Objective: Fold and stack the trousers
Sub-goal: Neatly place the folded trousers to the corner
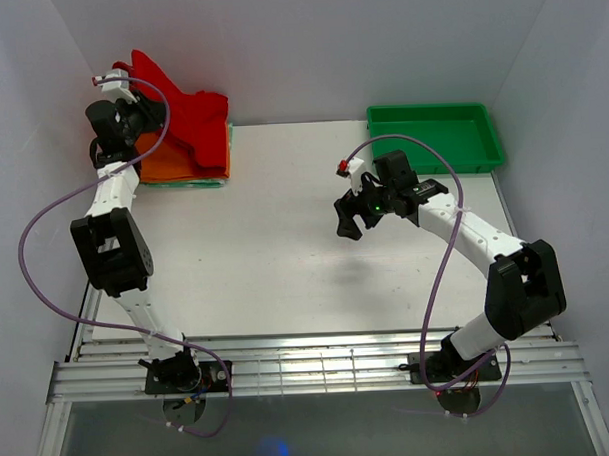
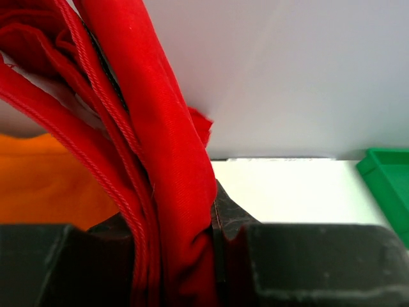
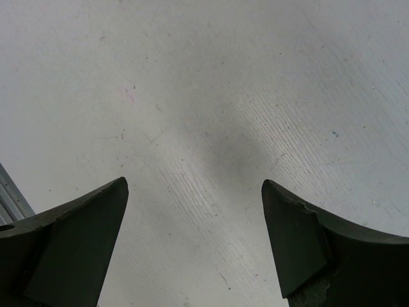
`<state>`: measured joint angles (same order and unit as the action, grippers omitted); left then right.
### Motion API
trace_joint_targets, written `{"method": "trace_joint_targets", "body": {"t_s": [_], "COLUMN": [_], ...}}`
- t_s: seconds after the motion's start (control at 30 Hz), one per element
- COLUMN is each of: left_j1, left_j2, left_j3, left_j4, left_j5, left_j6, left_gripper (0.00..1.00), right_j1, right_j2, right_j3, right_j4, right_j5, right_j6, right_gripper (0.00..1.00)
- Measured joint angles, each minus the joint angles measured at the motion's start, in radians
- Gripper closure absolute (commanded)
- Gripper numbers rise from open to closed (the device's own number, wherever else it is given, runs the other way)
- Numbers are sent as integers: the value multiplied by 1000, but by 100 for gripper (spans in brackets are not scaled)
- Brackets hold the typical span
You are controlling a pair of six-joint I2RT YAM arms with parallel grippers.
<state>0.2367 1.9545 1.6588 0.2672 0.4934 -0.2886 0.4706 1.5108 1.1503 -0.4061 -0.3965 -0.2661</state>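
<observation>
I am pinching the red trousers (image 2: 166, 160) in my left gripper (image 2: 176, 262), aiming to release them squarely over the orange folded garment (image 2: 45, 185).

Built as two slim arms, left arm (image 1: 137, 304) and right arm (image 1: 475, 237), from white tube links (image 1: 115, 195) and blocky black joint housings (image 1: 525, 285). Strung with a looping purple cable (image 1: 22, 248) apiece. Tipped with matte black left claw (image 2: 174, 256) and right claw (image 3: 193, 185) (wedge-shaped fingers (image 3: 300, 243), one edge chipped pale).

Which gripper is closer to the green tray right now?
Right. The right gripper hovers open just short of the green tray; the left gripper is across the table, gripping the red trousers.
</observation>
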Motion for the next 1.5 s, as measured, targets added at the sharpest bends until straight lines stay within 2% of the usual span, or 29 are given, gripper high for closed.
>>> {"method": "trace_joint_targets", "body": {"t_s": [0.33, 0.5, 0.57, 0.67, 0.7, 0.83, 0.9, 1.1, 1.3, 1.37, 1.5], "left_j1": [87, 116, 126, 136, 140, 144, 145, 151, 177, 197, 251], "left_j2": [53, 130, 163, 202, 220, 258, 262, 250, 207, 199, 194], "left_j3": [-40, -18, -3, 19, 33, 89, 112, 167, 263, 310, 418], "left_j4": [32, 58, 67, 69, 68, 47, 22, -19, -134, -179, -328], "left_j5": [13, 23, 17, -4, -19, -111, -151, -232, -274, -243, -91], "left_j6": [55, 100, 125, 167, 190, 280, 327, 476, 594, 603, 598], "left_gripper": [100, 86, 84, 58, 43, 18, 13, 10, 9, 11, 19], "right_j1": [0, 0, 0, 0, 0, 0, 0, 0, 0, 0, 0], "right_j2": [25, 35, 36, 37, 38, 48, 50, 50, 45, 40, 27], "right_j3": [8, 18, 20, 21, 23, 37, 40, 41, 41, 41, 41], "right_j4": [-12, -16, -19, -27, -34, -53, -59, -67, -68, -68, -70], "right_j5": [-8, -11, -12, -19, -20, -27, -27, -29, -27, -24, -18], "right_j6": [0, 0, 0, 0, -1, -2, -3, -8, -28, -34, -40], "right_gripper": [10, 10, 10, 10, 10, 10, 10, 10, 10, 10, 10]}}
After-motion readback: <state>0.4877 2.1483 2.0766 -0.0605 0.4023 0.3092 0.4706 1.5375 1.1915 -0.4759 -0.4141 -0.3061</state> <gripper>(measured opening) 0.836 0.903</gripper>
